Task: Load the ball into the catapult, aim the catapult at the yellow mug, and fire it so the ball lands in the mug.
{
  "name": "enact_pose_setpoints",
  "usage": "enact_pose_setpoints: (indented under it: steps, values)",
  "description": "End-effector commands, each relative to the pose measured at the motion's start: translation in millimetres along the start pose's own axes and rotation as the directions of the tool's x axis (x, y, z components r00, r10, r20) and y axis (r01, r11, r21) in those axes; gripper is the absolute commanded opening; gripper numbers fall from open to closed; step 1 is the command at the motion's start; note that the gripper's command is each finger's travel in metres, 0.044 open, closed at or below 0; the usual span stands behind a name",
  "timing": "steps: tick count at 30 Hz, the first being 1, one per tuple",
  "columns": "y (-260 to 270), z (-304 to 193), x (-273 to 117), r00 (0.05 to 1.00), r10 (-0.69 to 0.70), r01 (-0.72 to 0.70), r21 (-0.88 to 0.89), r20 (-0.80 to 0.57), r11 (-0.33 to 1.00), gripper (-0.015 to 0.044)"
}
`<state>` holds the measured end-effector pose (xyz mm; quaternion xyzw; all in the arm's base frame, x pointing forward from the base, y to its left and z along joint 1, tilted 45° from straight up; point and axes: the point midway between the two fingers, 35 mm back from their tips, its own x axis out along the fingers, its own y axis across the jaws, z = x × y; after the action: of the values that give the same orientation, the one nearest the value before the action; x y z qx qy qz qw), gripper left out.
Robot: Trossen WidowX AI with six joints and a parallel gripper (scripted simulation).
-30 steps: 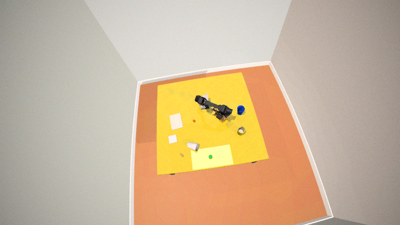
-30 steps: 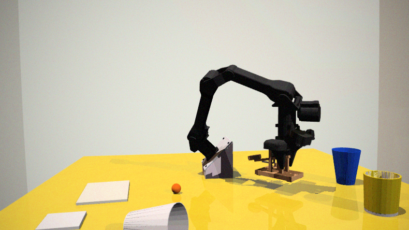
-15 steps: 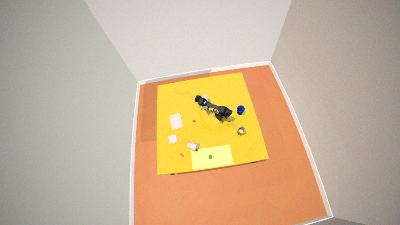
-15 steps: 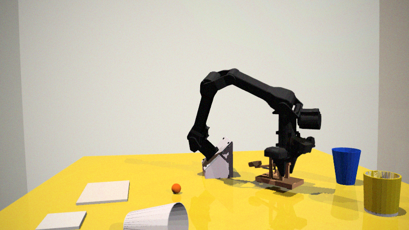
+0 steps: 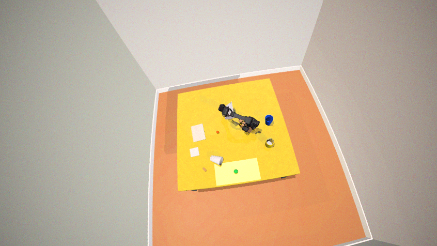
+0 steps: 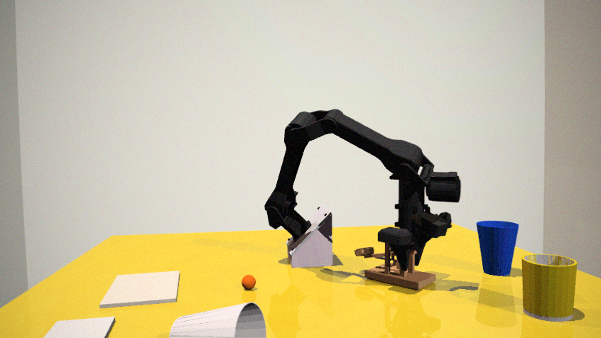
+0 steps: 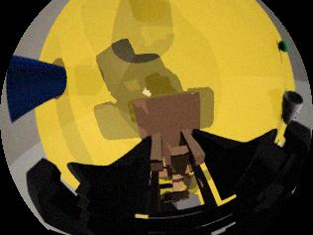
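Catapult point(image 5: 249, 130) point(image 6: 401, 277) point(image 7: 167, 115), in grip.
Gripper point(image 5: 245, 124) point(image 6: 411, 264) point(image 7: 172, 136): fingers part-open, clamped on catapult's frame. Ball, orange point(image 5: 217, 132) point(image 6: 248, 282): on table point(image 5: 201, 107) point(image 6: 138, 252) point(image 7: 248, 73), well apart from yellow mug point(image 5: 269, 143) point(image 6: 548, 287).

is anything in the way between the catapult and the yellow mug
Nothing visible stands between the catapult and the yellow mug. The blue cup stands off to one side, and the gripper is shut on the catapult itself.
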<state>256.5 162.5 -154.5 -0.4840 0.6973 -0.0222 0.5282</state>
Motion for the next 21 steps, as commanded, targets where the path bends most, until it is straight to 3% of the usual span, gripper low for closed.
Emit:
enact_pose_setpoints:
  steps: [1, 15, 17, 21]
  values:
    - [-0.2, 0.3, -0.3, 1.0, 0.001, -0.001, 0.001, 0.0, 1.0, 0.0026]
    - [-0.2, 0.7, -3.0, 1.0, 0.001, -0.001, 0.001, 0.0, 1.0, 0.0394]
    - [0.1, 3.2, -24.3, 1.0, 0.002, -0.002, 0.001, 0.001, 1.0, 0.044]
    - [0.8, 0.5, -89.2, 1.0, 0.004, -0.004, -0.001, 0.001, 1.0, 0.044]
